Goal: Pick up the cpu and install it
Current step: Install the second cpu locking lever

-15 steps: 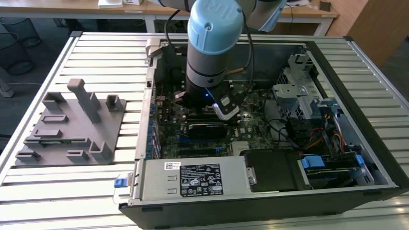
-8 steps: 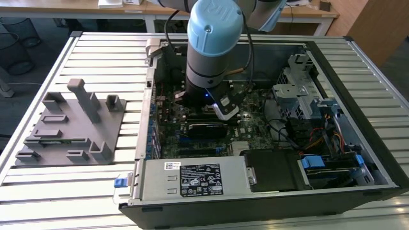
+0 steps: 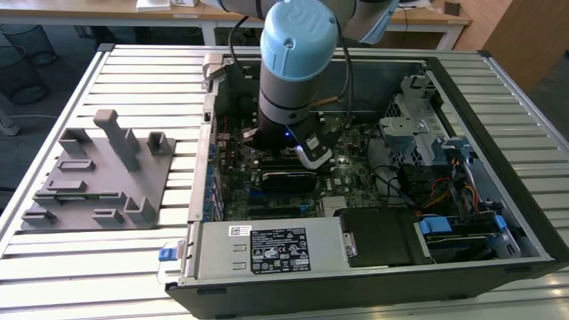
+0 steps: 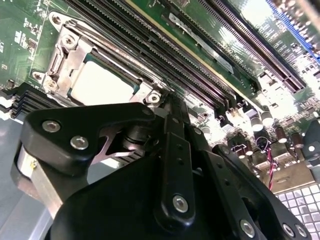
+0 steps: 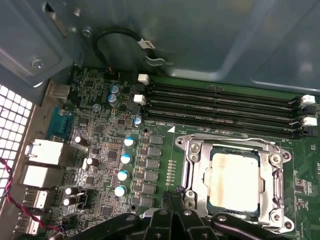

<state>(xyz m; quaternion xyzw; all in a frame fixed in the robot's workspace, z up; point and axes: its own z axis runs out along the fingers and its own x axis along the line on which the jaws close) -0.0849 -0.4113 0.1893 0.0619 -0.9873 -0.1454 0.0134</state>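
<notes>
My claw [image 5: 175,207] hangs low inside the open computer case [image 3: 498,167], just above the motherboard [image 5: 160,125]; the cpu [image 5: 234,179] lies seated in the metal-framed socket [image 5: 192,165], its pale top bare, beside the memory slots [image 5: 225,107]; my claw is closed; it holds nothing I can see.

The cpu [image 5: 234,180] is a small flat square with a pale shiny top. It lies flat inside the metal frame of its socket [image 5: 232,177] (it looks pushed all the way in).
</notes>
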